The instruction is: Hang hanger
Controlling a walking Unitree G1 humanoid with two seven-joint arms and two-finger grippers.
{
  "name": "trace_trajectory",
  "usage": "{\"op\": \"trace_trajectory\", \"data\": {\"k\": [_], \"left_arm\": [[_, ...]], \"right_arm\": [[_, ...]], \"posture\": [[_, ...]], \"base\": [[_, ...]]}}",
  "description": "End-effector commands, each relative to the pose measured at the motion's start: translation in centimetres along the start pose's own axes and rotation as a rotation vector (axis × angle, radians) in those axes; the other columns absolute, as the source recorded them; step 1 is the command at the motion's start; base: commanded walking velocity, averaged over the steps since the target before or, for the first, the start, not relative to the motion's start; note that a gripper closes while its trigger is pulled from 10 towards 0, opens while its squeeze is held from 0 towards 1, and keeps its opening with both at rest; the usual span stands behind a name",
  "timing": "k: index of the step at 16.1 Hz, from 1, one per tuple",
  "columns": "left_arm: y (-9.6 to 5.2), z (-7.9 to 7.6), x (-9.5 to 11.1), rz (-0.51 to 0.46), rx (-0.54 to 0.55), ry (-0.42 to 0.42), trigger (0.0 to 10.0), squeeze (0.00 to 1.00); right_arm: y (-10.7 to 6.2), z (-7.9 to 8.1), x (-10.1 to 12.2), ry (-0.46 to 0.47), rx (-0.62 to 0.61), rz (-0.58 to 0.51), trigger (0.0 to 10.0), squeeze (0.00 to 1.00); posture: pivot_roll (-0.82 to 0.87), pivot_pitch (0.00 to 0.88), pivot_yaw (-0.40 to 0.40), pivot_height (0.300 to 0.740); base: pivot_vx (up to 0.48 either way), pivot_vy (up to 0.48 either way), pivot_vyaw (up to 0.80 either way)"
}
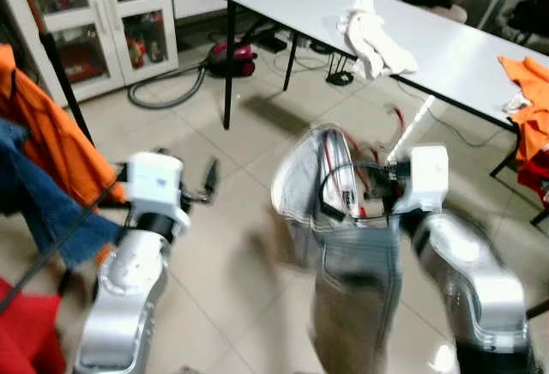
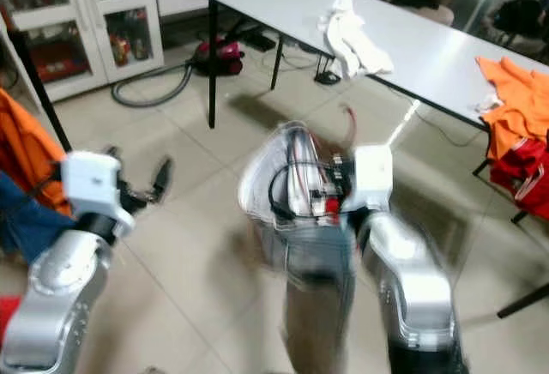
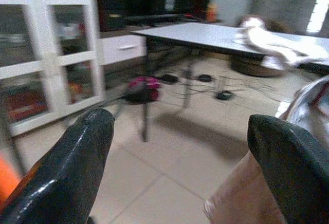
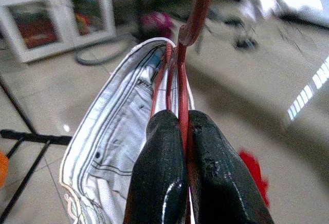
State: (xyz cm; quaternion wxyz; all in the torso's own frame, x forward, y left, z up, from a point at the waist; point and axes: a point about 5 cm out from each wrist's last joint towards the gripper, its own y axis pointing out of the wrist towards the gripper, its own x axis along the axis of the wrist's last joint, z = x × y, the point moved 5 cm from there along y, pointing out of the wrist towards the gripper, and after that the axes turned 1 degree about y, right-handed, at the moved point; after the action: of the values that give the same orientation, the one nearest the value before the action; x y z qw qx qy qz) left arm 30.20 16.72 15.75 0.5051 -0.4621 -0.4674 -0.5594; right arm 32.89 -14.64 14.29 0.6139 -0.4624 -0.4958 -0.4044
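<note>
The right gripper (image 4: 182, 131) is pressed together on a red hanger (image 4: 191, 23), pinching its thin wire just below the hook, which rises past the fingertips toward the upper middle of the right wrist frame. A pair of pale jeans (image 1: 343, 271) hangs from that hanger, its waistband opened into a loop at the centre of the head frames and the legs dropping to the bottom edge; this part is blurred. The right arm (image 1: 467, 280) comes up from the lower right of the frame, bent so its white wrist block sits level with the waistband. The left gripper (image 1: 208, 181) is held out at the left centre with its fingers (image 3: 77, 167) spread wide and nothing between them; its silver arm rises from the lower left corner. At the far left edge, orange and blue clothes (image 1: 43, 151) hang against a dark rack pole. A white table (image 1: 360, 14) crosses the upper right, with a white cloth (image 1: 371, 41) lying on it and orange clothing (image 1: 527, 91) at its right end. A white glass-fronted cabinet (image 1: 94, 22) stands in the upper left, with a vacuum cleaner (image 1: 232, 57) on the tiled floor beside it.
</note>
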Motion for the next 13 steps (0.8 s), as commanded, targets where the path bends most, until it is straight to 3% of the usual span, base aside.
{"op": "trace_trajectory", "data": {"k": [1,3,4,5,7,9,10,11,13], "left_arm": [[0.0,1.1,-0.1,0.015,0.043,0.034,10.0,0.0],[0.6,1.6,0.9,-0.027,0.012,0.064,10.0,0.0],[1.1,1.9,1.0,-0.02,-0.006,0.085,10.0,0.0],[1.4,1.8,2.0,-0.048,-0.047,0.114,10.0,0.0],[1.6,0.5,4.3,-0.111,-0.177,0.1,10.0,0.0],[1.6,-1.0,5.5,-0.119,-0.306,0.045,10.0,0.0],[1.5,-3.2,6.4,-0.117,-0.458,0.003,10.0,1.0],[1.7,-4.1,6.9,-0.114,-0.518,0.003,10.0,1.0],[2.7,-4.0,7.4,-0.116,-0.522,0.025,10.0,1.0]], "right_arm": [[0.4,1.4,2.1,-0.056,0.117,-0.085,10.0,0.0],[0.5,3.1,3.1,-0.122,0.324,-0.121,10.0,0.0],[0.7,3.0,3.7,-0.154,0.367,-0.135,10.0,0.0],[0.7,2.7,4.4,-0.113,0.413,-0.14,10.0,0.0],[-0.4,2.8,5.3,-0.1,0.586,-0.119,10.0,0.0],[-1.3,2.3,6.1,-0.08,0.649,-0.156,10.0,0.0],[-1.8,2.0,6.5,-0.052,0.687,-0.169,10.0,0.0],[-1.6,1.9,6.7,-0.058,0.68,-0.19,10.0,0.0],[-1.8,2.8,7.6,-0.037,0.701,-0.253,10.0,0.0]], "posture": [[-0.07,0.0,-0.138,0.74],[-0.07,0.0,-0.132,0.74],[-0.07,0.0,-0.136,0.74],[-0.07,0.0,-0.135,0.74],[-0.06,0.0,-0.128,0.74],[-0.05,0.0,-0.105,0.74],[-0.06,0.0,-0.077,0.74],[-0.06,0.0,-0.063,0.74],[-0.05,0.0,-0.05,0.74]], "base": [[0.0,0.0,0.0],[0.0,0.0,0.0],[0.0,0.0,0.0],[0.0,0.0,0.0],[0.0,0.0,0.0],[0.0,0.0,0.0],[0.0,0.0,0.0],[0.0,0.0,0.0],[0.0,0.0,0.0]]}}
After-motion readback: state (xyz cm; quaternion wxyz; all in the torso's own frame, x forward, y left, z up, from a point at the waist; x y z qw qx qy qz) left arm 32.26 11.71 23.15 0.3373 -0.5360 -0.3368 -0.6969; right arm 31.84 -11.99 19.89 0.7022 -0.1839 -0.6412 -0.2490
